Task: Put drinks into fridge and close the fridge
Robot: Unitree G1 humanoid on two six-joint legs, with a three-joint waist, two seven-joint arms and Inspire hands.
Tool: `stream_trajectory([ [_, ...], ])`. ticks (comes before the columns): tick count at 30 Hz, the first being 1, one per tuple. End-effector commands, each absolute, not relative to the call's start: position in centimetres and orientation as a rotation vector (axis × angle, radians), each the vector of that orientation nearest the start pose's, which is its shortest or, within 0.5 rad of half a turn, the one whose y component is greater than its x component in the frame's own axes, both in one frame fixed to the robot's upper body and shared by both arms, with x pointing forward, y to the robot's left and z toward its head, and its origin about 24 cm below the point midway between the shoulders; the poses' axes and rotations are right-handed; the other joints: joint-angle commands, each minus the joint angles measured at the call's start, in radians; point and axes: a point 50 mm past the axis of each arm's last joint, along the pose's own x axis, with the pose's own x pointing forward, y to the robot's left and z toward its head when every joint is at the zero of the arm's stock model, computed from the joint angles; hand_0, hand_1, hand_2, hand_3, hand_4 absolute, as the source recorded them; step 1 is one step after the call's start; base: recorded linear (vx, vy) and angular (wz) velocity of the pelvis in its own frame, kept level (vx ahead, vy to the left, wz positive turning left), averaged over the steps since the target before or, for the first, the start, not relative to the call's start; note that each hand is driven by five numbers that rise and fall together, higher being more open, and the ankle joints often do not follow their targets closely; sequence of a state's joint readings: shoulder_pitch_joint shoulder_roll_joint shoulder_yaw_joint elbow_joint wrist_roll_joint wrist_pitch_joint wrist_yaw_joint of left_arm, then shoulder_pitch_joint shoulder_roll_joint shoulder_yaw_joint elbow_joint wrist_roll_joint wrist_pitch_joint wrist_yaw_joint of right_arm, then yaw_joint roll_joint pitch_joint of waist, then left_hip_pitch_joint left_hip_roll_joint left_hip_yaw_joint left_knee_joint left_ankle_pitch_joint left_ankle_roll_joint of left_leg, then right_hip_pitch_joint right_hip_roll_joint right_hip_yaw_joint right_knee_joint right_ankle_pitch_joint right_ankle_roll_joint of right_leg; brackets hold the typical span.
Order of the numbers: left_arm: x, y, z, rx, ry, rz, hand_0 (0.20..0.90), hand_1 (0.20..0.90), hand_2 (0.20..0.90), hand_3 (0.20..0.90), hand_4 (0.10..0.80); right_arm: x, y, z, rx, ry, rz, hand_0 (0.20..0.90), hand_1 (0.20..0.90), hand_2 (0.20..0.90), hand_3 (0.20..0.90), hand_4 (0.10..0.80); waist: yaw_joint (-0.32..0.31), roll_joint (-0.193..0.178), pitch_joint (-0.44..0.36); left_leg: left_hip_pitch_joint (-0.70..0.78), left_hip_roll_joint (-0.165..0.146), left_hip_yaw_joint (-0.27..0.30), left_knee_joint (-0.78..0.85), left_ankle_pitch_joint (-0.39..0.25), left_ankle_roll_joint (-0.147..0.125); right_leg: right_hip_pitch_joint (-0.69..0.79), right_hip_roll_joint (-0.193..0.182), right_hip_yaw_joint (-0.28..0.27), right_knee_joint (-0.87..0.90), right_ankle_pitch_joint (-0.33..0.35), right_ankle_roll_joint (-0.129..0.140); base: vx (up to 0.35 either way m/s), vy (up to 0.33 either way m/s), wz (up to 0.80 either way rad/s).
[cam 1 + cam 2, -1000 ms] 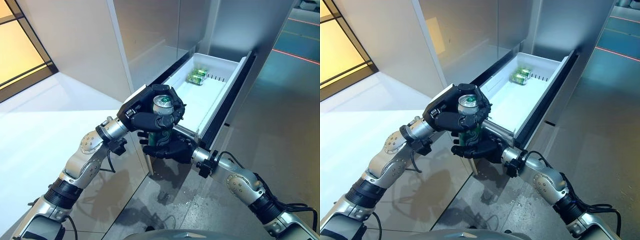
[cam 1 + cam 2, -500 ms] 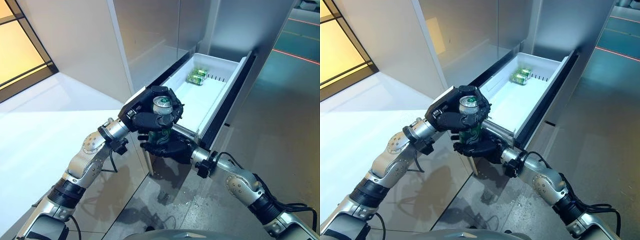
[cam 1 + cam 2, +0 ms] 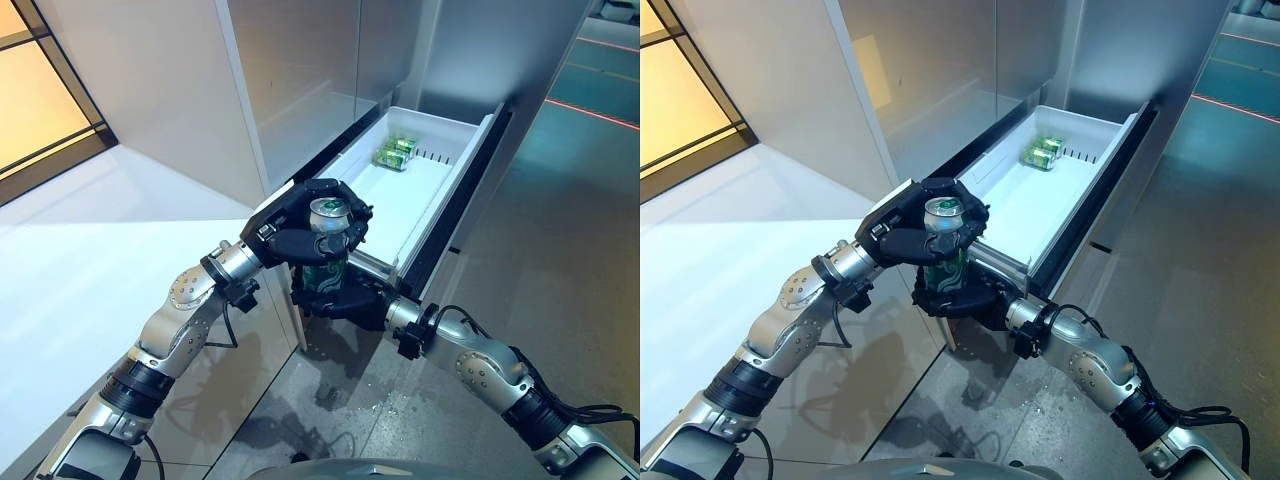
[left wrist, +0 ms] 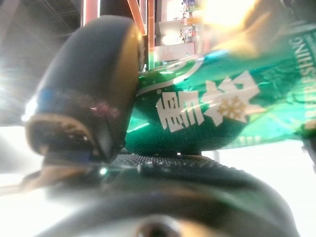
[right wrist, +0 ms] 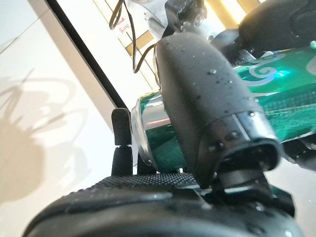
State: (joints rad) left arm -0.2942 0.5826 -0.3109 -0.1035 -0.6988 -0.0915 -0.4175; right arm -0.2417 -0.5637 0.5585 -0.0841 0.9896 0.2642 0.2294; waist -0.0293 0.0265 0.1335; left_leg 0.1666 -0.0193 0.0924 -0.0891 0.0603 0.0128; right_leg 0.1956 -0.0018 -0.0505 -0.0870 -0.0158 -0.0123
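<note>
My right hand point(image 3: 345, 300) cups the lower half of a green can point(image 3: 325, 262), fingers curled round its smooth metal wall. My left hand point(image 3: 300, 225) wraps the upper half, fingers and thumb bent close about the silver rim. The can stands upright, long axis vertical, its shiny lid with the pull tab facing up. It hangs in the air just before the near end of the open fridge drawer point(image 3: 440, 215). The drawer is a long white plastic tub, smooth inside. At its far end two more green cans point(image 3: 394, 152) lie on their sides, touching.
</note>
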Motion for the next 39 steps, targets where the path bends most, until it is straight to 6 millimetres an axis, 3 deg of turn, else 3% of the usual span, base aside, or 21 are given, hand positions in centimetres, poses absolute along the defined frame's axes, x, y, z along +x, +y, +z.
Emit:
stream_trajectory([
  [1,26.7,11.0,16.1,-0.016,-0.495,-0.945,0.9,0.9,0.9,0.9,0.8,27.3,-7.7,17.1,0.525,-0.204,0.929,0.3,0.3,0.3,0.2,0.1,0.008,-0.021,-0.068,0.011,-0.053,-0.027,0.041,-0.129,0.058,-0.059,-0.001,-0.046,0.069,-0.027,0.052,0.006,-0.011,0.06],
  [7,26.1,13.1,19.6,0.036,-0.763,-0.756,0.9,0.9,0.9,0.9,0.8,29.0,-10.5,19.4,0.428,-0.302,0.738,0.3,0.3,0.3,0.2,0.1,0.021,-0.031,-0.07,0.011,-0.052,-0.04,0.041,-0.131,0.054,-0.054,-0.003,-0.064,0.075,-0.036,0.048,0.005,-0.01,0.04],
  [16,24.5,15.9,24.5,-0.079,-1.104,-0.5,0.9,0.9,0.9,0.9,0.8,32.4,-14.7,22.9,0.321,-0.398,0.407,0.3,0.3,0.3,0.2,0.1,0.047,-0.053,-0.077,0.008,-0.054,-0.073,0.038,-0.13,0.049,-0.049,-0.004,-0.093,0.09,-0.05,0.037,0.011,-0.006,0.06],
  [19,24.8,16.0,25.0,-0.119,-1.098,-0.49,0.9,0.9,0.9,0.9,0.8,33.3,-15.9,23.9,0.296,-0.416,0.31,0.3,0.3,0.3,0.2,0.1,0.057,-0.056,-0.081,0.01,-0.054,-0.088,0.033,-0.128,0.046,-0.047,-0.003,-0.102,0.097,-0.056,0.035,0.051,-0.001,0.14],
  [23,26.3,15.2,24.1,-0.146,-0.931,-0.54,0.9,0.9,0.9,0.9,0.8,34.4,-17.6,24.9,0.259,-0.425,0.2,0.3,0.3,0.3,0.2,0.1,0.069,-0.057,-0.079,0.012,-0.054,-0.105,0.03,-0.125,0.041,-0.041,-0.003,-0.115,0.104,-0.063,0.034,0.061,0.006,0.15],
  [25,27.6,14.1,22.0,-0.161,-0.703,-0.628,0.9,0.9,0.9,0.9,0.8,35.4,-19.3,25.4,0.226,-0.412,0.121,0.3,0.3,0.3,0.2,0.1,0.084,-0.056,-0.073,0.012,-0.053,-0.117,0.032,-0.125,0.037,-0.037,-0.006,-0.132,0.11,-0.068,0.034,0.066,0.005,0.1],
  [27,28.1,13.6,20.7,-0.181,-0.599,-0.663,0.9,0.9,0.9,0.9,0.8,35.8,-19.9,25.6,0.193,-0.404,0.092,0.3,0.3,0.3,0.2,0.1,0.091,-0.054,-0.068,0.012,-0.054,-0.122,0.035,-0.125,0.036,-0.034,-0.007,-0.14,0.112,-0.07,0.033,0.059,0.007,0.17],
  [31,28.3,12.1,15.5,-0.215,-0.273,-0.786,0.9,0.9,0.9,0.9,0.8,37.2,-22.9,26.3,0.039,-0.359,-0.032,0.3,0.3,0.3,0.2,0.1,0.121,-0.048,-0.054,0.019,-0.055,-0.139,0.039,-0.13,0.03,-0.018,-0.011,-0.169,0.116,-0.083,0.034,0.111,0.02,0.3],
  [35,26.1,11.7,8.9,-0.28,0.08,-0.878,0.9,0.9,0.9,0.9,0.8,37.8,-27.8,26.0,-0.2,-0.231,-0.199,0.3,0.3,0.3,0.2,0.1,0.162,-0.035,-0.028,0.0,-0.057,-0.162,0.062,-0.124,0.023,-0.019,-0.02,-0.196,0.129,-0.087,0.03,0.102,0.052,0.21],
  [36,25.8,11.7,8.3,-0.27,0.106,-0.878,0.9,0.9,0.9,0.9,0.8,37.8,-28.3,26.1,-0.223,-0.217,-0.215,0.3,0.3,0.3,0.2,0.1,0.165,-0.033,-0.024,-0.006,-0.058,-0.166,0.068,-0.124,0.022,-0.022,-0.021,-0.198,0.133,-0.088,0.03,0.051,0.065,0.31],
  [39,23.6,13.3,4.4,-0.166,0.269,-0.885,0.9,0.9,0.9,0.9,0.8,36.9,-32.5,27.4,-0.35,-0.153,-0.338,0.3,0.3,0.3,0.2,0.1,0.194,-0.015,0.014,-0.062,-0.067,-0.194,0.097,-0.112,0.021,-0.058,-0.026,-0.209,0.15,-0.088,0.023,-0.037,0.056,0.34],
])
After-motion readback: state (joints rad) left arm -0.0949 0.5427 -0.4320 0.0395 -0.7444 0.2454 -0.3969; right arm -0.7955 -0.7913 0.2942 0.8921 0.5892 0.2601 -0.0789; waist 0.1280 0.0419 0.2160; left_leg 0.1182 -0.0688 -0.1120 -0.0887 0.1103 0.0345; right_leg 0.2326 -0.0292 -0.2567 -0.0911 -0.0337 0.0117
